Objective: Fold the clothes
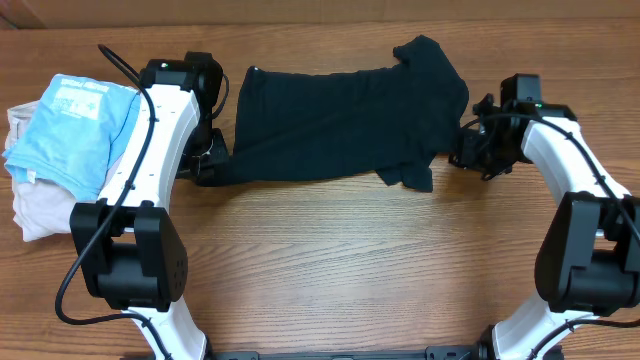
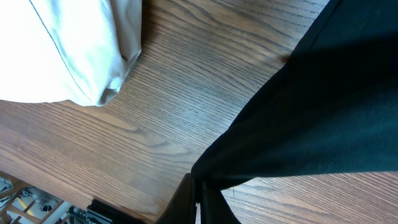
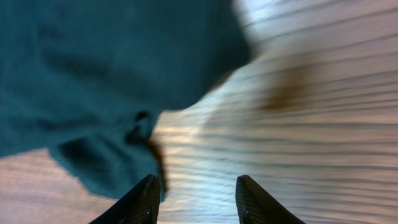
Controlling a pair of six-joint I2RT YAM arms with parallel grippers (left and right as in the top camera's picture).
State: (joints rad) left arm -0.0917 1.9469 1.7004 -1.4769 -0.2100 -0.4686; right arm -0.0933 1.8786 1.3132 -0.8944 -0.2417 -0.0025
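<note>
Black cotton-like cloth runs left to right across the far half of the wooden table (image 1: 350,260). This is the black shirt (image 1: 340,120), and we read its long axis as lying between the two arms. The hem end points toward our left arm, and the sleeves and collar point toward our right.

The left gripper (image 1: 205,162) sits at the near-left corner of the hem. In its wrist view the jaws are pressed together, with the corner of the fabric drawn to a point at their tips (image 2: 196,183), so we judge that it has the shirt pinched there.

The right gripper (image 1: 472,150) is just beside the sleeve end. Its jaws stand apart with only bare wood between them (image 3: 199,183), and it holds nothing. The lower sleeve (image 1: 410,175) lies just to the left of its left finger, and whether the two touch is too blurred to tell.

We judge that the next move depends on this gap. The cloth lies inward of the right gripper, toward the table's middle, so that arm is the nearer one for taking the free end.

The shirt looks soft and limp, mostly flat, with shallow wrinkles across the body and one sleeve flipped up at the far edge (image 1: 425,50). A light blue shirt (image 1: 75,125) and a beige garment (image 1: 35,205) are piled at the left, apart from it.
</note>
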